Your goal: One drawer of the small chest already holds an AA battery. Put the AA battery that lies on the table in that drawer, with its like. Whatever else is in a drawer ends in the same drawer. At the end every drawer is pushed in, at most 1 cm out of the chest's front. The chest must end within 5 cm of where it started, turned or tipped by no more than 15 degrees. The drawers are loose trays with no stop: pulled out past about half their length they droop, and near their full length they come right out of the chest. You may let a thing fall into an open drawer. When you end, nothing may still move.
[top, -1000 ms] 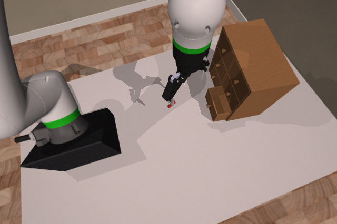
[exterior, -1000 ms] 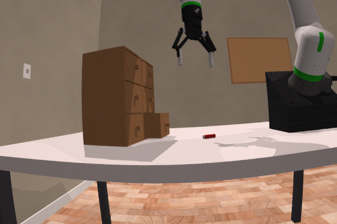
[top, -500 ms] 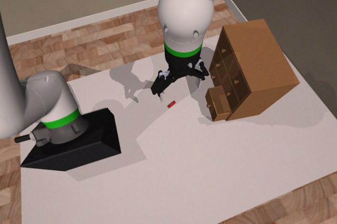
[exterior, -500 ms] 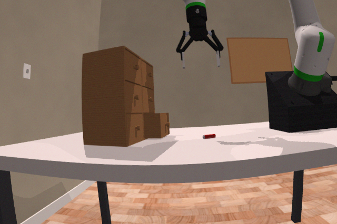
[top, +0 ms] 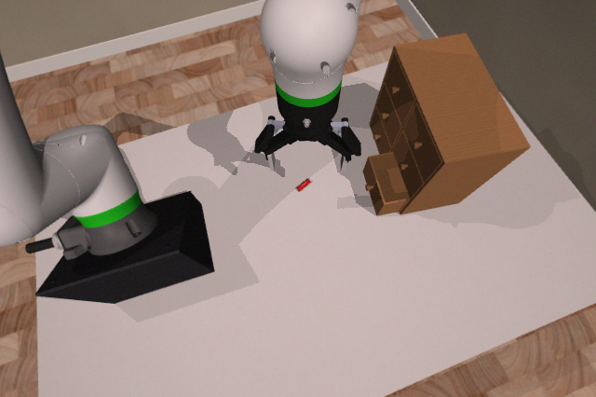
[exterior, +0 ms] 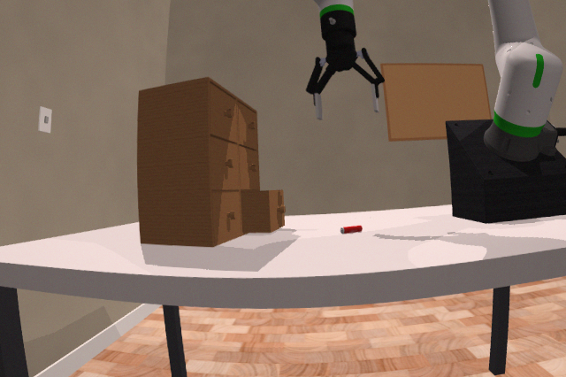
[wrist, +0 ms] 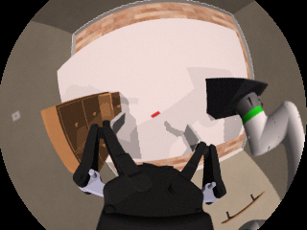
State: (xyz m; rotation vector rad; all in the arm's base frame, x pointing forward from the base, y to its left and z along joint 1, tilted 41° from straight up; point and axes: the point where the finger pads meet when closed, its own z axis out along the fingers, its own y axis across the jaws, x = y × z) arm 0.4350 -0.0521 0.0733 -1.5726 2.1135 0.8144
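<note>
Red AA battery [top: 304, 184] lies flat near chest's [top: 462, 108] pulled-out bottom drawer [top: 385, 190].

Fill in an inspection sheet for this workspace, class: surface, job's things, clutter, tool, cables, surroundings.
Surface: white table, shadows across it.
Job's things: red battery lies loose on the table, in front of the chest; one bottom drawer is part way out, the other drawers pushed in. Its contents cannot be seen.
Clutter: nothing seen.
Tool: tool open wide, empty, high above the table, fingers pointing down.
Cables: nothing seen.
Surroundings: black base on the table; cork board and wall plate; wood floor.
</note>
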